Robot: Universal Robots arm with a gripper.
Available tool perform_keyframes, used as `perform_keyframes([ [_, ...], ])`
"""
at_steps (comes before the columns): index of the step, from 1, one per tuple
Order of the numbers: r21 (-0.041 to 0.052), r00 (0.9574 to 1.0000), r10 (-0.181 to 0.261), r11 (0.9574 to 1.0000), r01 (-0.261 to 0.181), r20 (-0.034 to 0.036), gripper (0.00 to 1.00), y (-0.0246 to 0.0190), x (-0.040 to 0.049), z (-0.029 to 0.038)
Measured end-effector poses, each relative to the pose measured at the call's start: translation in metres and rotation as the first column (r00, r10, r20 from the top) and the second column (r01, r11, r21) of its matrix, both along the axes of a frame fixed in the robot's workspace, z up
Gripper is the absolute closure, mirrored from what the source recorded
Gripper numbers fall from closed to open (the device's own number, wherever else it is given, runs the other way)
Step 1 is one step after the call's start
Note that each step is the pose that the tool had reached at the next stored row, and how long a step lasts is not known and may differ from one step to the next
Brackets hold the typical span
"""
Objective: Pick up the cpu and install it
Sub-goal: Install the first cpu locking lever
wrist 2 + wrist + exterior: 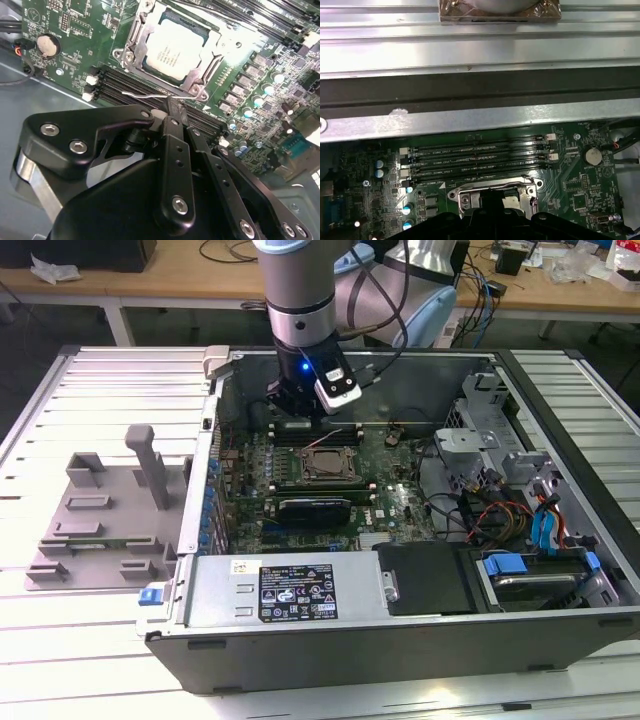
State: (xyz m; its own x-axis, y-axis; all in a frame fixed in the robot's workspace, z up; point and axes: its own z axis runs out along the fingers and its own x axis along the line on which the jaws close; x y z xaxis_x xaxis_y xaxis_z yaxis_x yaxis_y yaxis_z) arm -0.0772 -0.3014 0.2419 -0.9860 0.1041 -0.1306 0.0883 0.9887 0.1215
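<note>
Hovering inside the open computer case point(560, 390), the end effector point(300, 405) hangs over the motherboard point(400, 500) near the case's back wall, just beyond the memory slots point(480, 155). In the second wrist view the end effector's point(176, 111) black fingers point(175, 115) appear drawn close together with nothing between them, their tips above the dark memory slots and just short of the socket point(131, 47). The cpu point(175, 47) already sits in that socket, its pale silver top framed by the metal bracket, apart from the end effector. In the exterior view the cpu point(325, 466) shows as a light square in the middle of the board, just in front of the arm's wrist. A round coin battery point(47, 45) lies on the green board beside the socket, and in the first wrist view it point(592, 156) sits near the ends of the memory slots. Outside the case, toward the exterior view's left, a grey plastic fixture tray point(100, 530) rests on the slatted metal worktop point(60, 640).
</note>
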Motion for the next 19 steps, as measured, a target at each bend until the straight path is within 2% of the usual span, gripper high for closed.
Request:
perform_keyframes([
  [3, 0.0002, 1.0000, -0.004, 1.0000, 0.004, 0.0000, 0.89, 0.0000, 0.0039, -0.0028],
  [6, 0.0002, 0.9996, -0.026, 0.9996, 0.026, -0.0001, 0.89, 0.0001, 0.0046, -0.0046],
  [10, 0.0011, 0.9993, -0.037, 0.9993, 0.037, -0.0001, 0.89, 0.0036, 0.0071, -0.0103],
  [12, 0.0019, 0.9993, -0.037, 0.9993, 0.037, -0.0001, 0.89, 0.0092, 0.0072, -0.0151],
  [13, 0.0022, 0.9993, -0.037, 0.9993, 0.037, 0.0001, 0.89, 0.0105, 0.0072, -0.0166],
  [19, 0.0019, 0.9986, -0.052, 0.9986, 0.052, -0.0002, 0.89, 0.0105, 0.0098, -0.0191],
])
